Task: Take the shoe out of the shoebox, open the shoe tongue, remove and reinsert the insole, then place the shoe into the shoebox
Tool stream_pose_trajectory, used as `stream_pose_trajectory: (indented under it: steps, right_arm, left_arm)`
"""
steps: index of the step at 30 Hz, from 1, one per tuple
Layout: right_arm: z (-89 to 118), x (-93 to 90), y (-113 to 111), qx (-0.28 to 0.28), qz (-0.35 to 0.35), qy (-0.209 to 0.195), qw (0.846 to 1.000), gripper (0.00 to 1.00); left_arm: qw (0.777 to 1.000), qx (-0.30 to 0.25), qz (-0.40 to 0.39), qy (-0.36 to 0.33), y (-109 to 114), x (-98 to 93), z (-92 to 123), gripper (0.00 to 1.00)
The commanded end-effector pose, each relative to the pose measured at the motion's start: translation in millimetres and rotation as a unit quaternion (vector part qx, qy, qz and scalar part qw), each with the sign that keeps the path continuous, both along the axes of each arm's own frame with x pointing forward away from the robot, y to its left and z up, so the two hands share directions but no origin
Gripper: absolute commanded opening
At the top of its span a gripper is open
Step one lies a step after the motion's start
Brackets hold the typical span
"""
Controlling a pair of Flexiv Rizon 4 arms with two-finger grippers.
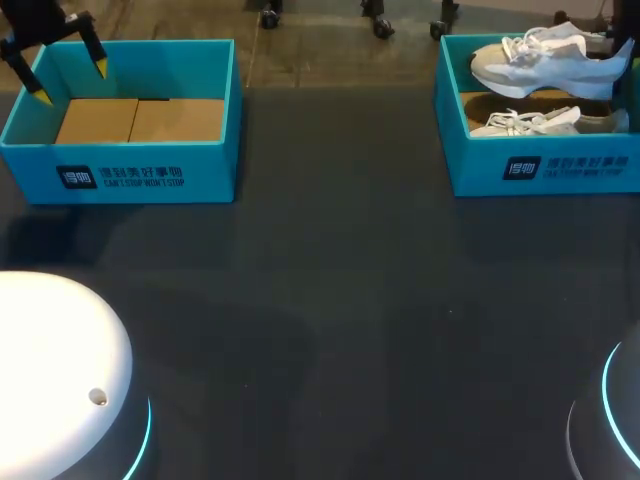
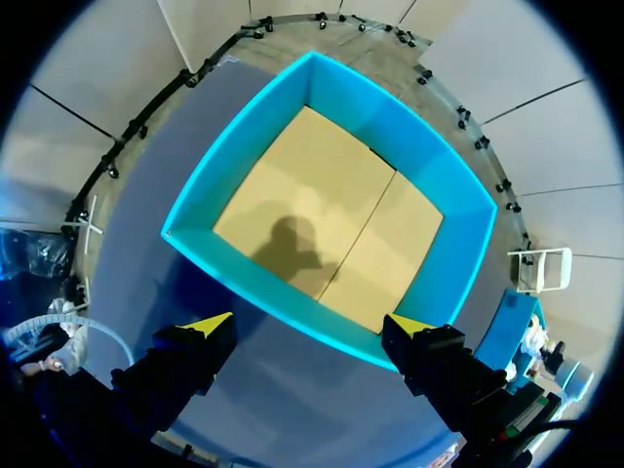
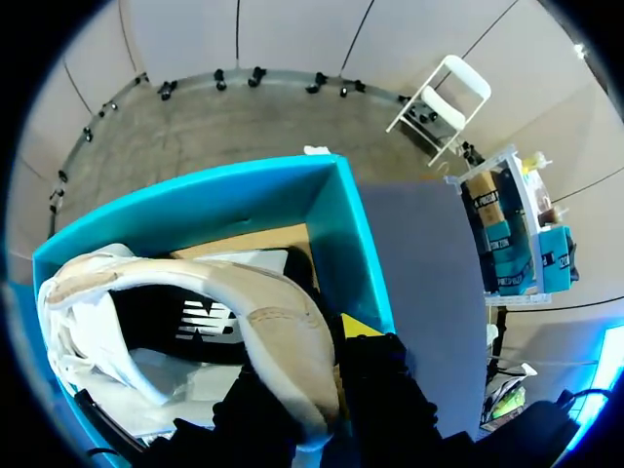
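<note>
Begins at the right gripper [image 3: 314, 370]: clamped on the heel collar of the white shoe [image 3: 263, 322], with one yellow fingertip [image 3: 359, 327] against the collar's outer side and the other hidden behind the padding. Sends the shoe's long axis off to the left of the fingers, heel at the grip, toe out along the inside of the right shoebox [image 3: 356, 244]. From the head view, holds the shoe lifted above that box's rim, roughly level, toe toward the table's middle, clear of a second shoe [image 1: 530, 122] lying on the box floor beneath. Reads as partway through the putting-back: raised, but not yet down in the box. Probably calls next for lowering the shoe into the right shoebox and letting go. Farther off, well apart on the other side: left gripper [image 2: 307, 336] spread wide with nothing between the fingers, hanging over the near wall of the left shoebox [image 2: 283, 297], with only a cardboard floor inside. Leaves the right arm by far the nearer to the shoe.
</note>
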State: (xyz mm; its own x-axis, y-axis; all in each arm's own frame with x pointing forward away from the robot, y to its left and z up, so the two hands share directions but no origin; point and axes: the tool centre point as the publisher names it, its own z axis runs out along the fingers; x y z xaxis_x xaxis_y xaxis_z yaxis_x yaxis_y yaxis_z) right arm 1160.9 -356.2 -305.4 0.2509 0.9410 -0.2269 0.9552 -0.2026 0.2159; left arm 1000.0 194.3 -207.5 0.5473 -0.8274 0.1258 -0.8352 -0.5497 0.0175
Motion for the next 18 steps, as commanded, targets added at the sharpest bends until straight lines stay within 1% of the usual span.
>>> stream_pose_trajectory:
  steps: [1, 4, 8, 14, 18]
  right_arm:
    - [-2, -3.7, -2, 0.001, -0.003, 0.0, 1.0, 0.0]
    - [-3, -3.9, -2, 0.002, -0.003, 0.002, 1.0, 0.0]
    - [-8, -3.3, 3, -0.006, -0.001, 0.004, 1.0, 0.0]
    - [-17, -2.3, 5, -0.018, -0.016, 0.007, 1.0, 0.0]
    - [-25, -2.4, 7, -0.018, -0.011, 0.009, 1.0, 0.0]
  left_arm:
    - [1.0, 0.001, 0.001, -0.001, 0, -1.0, 0, 1.0]
    - [1.0, 0.001, 0.001, -0.001, 0, -1.0, 0, 1.0]
    - [1.0, 0.001, 0.001, -0.001, 0, -1.0, 0, 1.0]
    - [1.0, 0.001, 0.001, -0.001, 0, -1.0, 0, 1.0]
    - [1.0, 0.001, 0.001, -0.001, 0, -1.0, 0, 1.0]
